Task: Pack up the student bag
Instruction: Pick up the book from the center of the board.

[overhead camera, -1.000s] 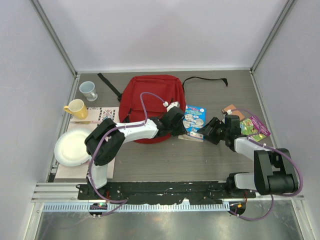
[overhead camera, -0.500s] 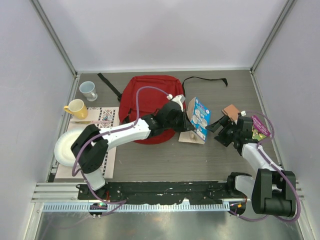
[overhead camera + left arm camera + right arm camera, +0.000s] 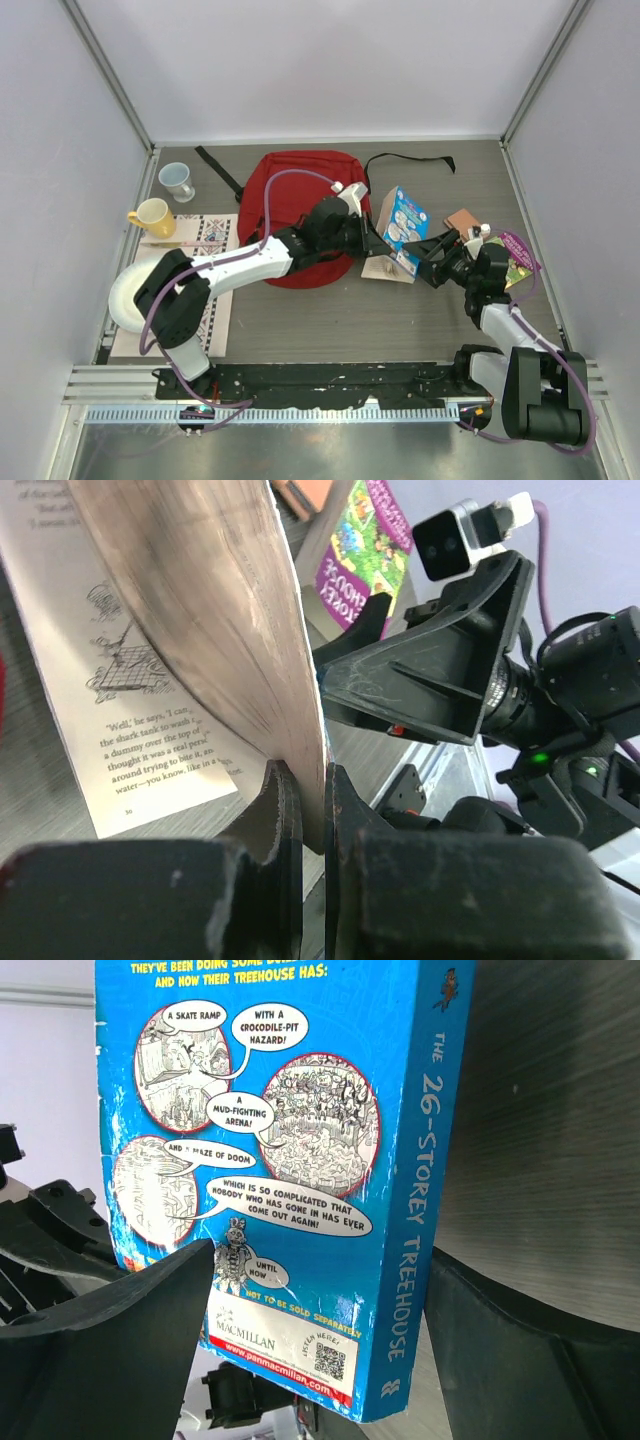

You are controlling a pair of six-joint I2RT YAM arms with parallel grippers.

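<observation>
The red student bag (image 3: 300,200) lies flat at the back middle of the table. My left gripper (image 3: 372,236) reaches over its right edge and is shut on the lower edge of a blue paperback book (image 3: 403,226), holding it tilted up on end. In the left wrist view both jaws (image 3: 301,780) pinch a thin, curved part of the book, and a printed page (image 3: 120,730) hangs towards the table. My right gripper (image 3: 432,258) is open just right of the book. In the right wrist view its fingers (image 3: 130,1340) stand either side of the blue book (image 3: 300,1160).
A purple and green book (image 3: 515,258) and a brown item (image 3: 462,220) lie at the right. A yellow mug (image 3: 152,216), a pale mug (image 3: 177,180), a white plate (image 3: 130,295) and a patterned mat (image 3: 205,232) sit at the left. A black strap (image 3: 410,160) trails behind the bag.
The left gripper has raised the blue book from flat to standing on edge. The right gripper let go, opened wide, drew back, then came in around the book again.
</observation>
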